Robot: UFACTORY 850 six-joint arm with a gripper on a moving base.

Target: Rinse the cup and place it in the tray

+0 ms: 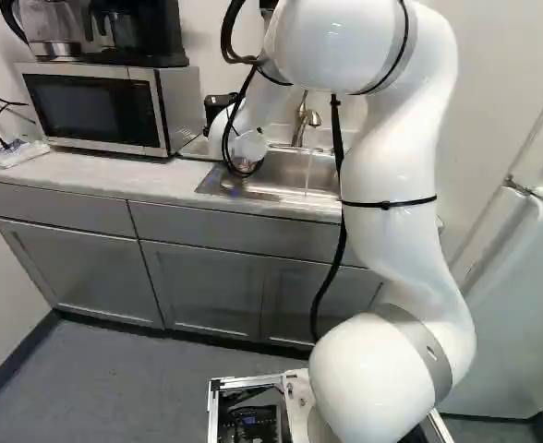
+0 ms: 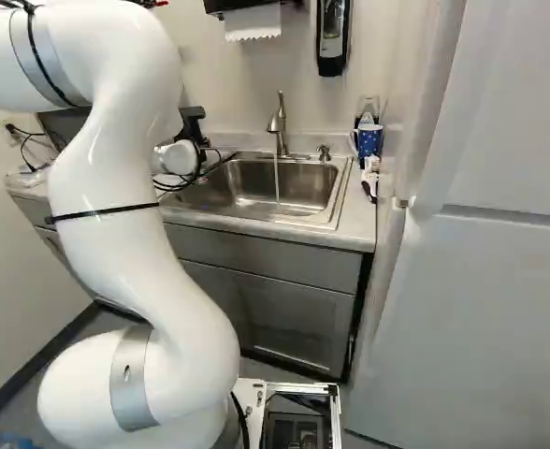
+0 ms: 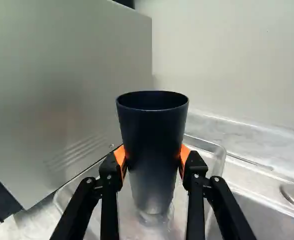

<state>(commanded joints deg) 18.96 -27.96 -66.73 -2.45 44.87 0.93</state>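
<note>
The white arm reaches forward over the counter, with its black gripper between the microwave and the sink. In the wrist view, the gripper stands partly open, spread to the width of a dark cup, its orange pads pressed against the cup from both sides. The cup is upright, its open rim above the fingers and its lower end between them, over a clear tray; whether the base touches the tray floor cannot be told. The tray sits just beside the microwave, whose side panel rises next to the cup, and beside the sink. A thin stream of water runs from the faucet into the sink. Past the far side of the sink in the right base view stands a blue patterned mug, near tall white doors.
</note>
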